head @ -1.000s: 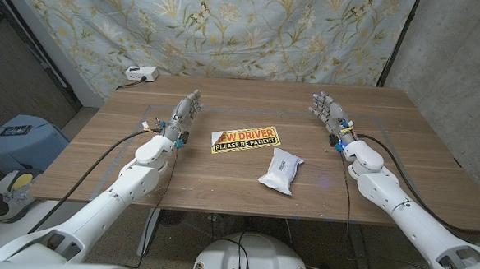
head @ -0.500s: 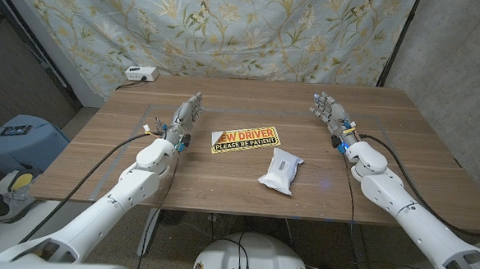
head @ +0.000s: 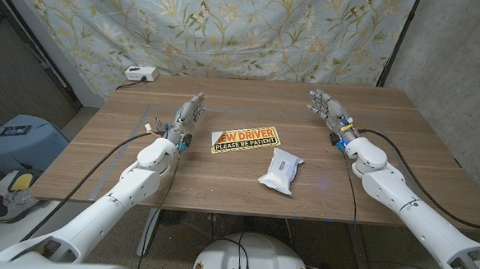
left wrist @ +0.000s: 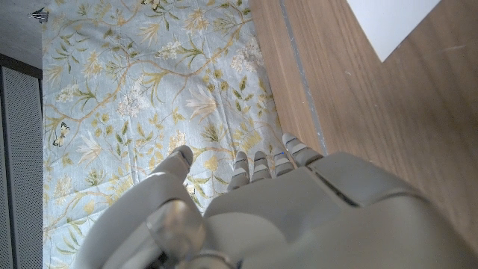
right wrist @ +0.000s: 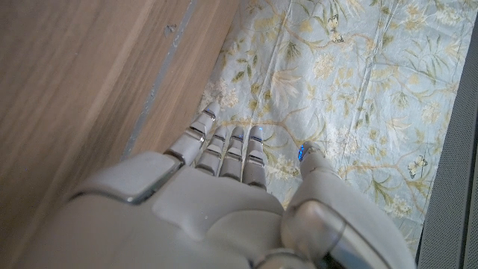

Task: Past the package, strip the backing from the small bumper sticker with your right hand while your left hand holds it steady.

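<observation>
Both hands, the left hand (head: 185,118) and the right hand (head: 328,111), flank the yellow bumper sticker (head: 245,140) lying beyond the white package (head: 280,169) mid-counter, fingers spread and empty, seemingly poised to close in.
</observation>
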Robot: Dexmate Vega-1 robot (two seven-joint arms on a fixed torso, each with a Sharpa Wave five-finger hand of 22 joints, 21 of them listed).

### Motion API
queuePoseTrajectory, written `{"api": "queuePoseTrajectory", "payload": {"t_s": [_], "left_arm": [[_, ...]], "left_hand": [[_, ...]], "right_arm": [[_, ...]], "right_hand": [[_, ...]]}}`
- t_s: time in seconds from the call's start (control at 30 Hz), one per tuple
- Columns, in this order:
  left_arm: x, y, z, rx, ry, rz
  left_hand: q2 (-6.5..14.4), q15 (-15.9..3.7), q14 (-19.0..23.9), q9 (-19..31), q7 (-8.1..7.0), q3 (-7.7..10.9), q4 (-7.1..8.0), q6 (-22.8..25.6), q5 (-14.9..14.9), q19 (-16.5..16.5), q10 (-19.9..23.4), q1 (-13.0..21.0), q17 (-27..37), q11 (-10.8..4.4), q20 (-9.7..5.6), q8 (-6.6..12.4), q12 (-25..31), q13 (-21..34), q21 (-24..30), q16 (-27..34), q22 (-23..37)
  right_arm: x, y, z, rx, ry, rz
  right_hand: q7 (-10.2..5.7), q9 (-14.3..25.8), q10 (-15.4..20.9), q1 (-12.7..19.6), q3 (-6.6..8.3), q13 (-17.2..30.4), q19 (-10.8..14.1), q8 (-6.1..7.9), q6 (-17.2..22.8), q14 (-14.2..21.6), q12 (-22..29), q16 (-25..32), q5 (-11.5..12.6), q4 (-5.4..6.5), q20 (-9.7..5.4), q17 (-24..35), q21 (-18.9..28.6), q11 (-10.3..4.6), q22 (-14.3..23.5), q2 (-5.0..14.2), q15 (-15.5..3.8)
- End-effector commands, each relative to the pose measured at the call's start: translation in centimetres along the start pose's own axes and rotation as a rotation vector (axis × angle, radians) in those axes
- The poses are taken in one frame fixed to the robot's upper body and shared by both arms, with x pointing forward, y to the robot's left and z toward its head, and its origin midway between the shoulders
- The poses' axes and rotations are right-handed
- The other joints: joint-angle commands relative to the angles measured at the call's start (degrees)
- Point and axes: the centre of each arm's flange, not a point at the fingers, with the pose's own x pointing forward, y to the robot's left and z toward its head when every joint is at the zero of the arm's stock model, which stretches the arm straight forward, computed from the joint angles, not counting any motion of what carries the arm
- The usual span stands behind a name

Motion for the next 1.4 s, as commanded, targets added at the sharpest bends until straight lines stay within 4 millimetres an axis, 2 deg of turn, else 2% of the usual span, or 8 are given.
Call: {"api": "queuePoseTrajectory", "payload": {"t_s": [0.03, 0.43, 0.93, 1.4], "left_arm": [[-0.7, 1.9, 0.8, 0.011, -0.003, 0.003], [-2.0, 3.8, 1.7, 0.029, -0.010, 0.029], [-1.7, 4.9, 1.8, 0.033, -0.016, 0.020], [-1.8, 5.3, 2.1, 0.048, -0.024, 0.033]], "left_hand": [[0.01, 0.60, -0.27, 0.26, 0.57, 0.15, -0.42, 0.09, 0.30, 0.44, 0.11, 0.70, 0.08, 0.33, 0.26, -0.19, 0.15, 0.08, -0.03, -0.06, 0.15], [-0.08, 0.65, -0.28, 0.27, 0.57, 0.23, -0.82, 0.03, 0.27, 0.46, 0.18, 0.86, 0.07, 0.36, 0.34, -0.28, 0.08, 0.09, -0.14, -0.09, 0.17], [-0.22, 0.58, -0.20, 0.29, 0.60, 0.27, -1.31, 0.17, 0.22, 0.51, 0.33, 0.97, 0.07, 0.36, 0.37, -0.29, 0.01, 0.11, -0.27, -0.09, 0.19], [-0.31, 0.69, -0.05, 0.31, 0.58, 0.28, -1.64, 0.29, 0.19, 0.56, 0.60, 0.97, 0.07, 0.31, 0.37, -0.30, 0.02, 0.12, -0.35, -0.07, 0.21]], "right_arm": [[0.8, 1.5, 1.2, -0.086, -0.004, 0.039], [1.5, 2.9, 1.5, -0.130, 0.003, 0.084], [2.6, 4.1, 2.2, -0.208, 0.001, 0.149], [2.9, 5.0, 3.5, -0.362, -0.011, 0.231]], "right_hand": [[0.11, 0.27, 0.06, 0.65, 0.17, 0.22, 0.10, -0.01, 0.19, 0.10, -0.01, 0.12, 0.24, -0.42, 0.23, 0.04, 0.19, 0.07, 0.25, 0.01, 0.14], [0.13, 0.29, -0.29, 0.91, 0.20, 0.23, 0.06, 0.00, 0.26, 0.09, -0.15, 0.14, 0.24, -0.78, 0.29, 0.01, 0.18, -0.05, 0.26, -0.13, 0.24], [0.06, 0.31, -0.68, 1.43, 0.32, 0.23, -0.04, 0.07, 0.46, -0.14, -0.26, 0.03, 0.29, -1.39, 0.32, -0.10, 0.15, 0.16, 0.25, -0.33, 0.39], [0.15, 0.37, -0.72, 2.64, 0.63, 0.25, -0.06, 0.34, 1.35, -0.16, -0.17, -0.07, 0.40, -2.61, 0.47, -0.35, 0.14, 0.48, 0.24, -0.71, 0.36]]}}
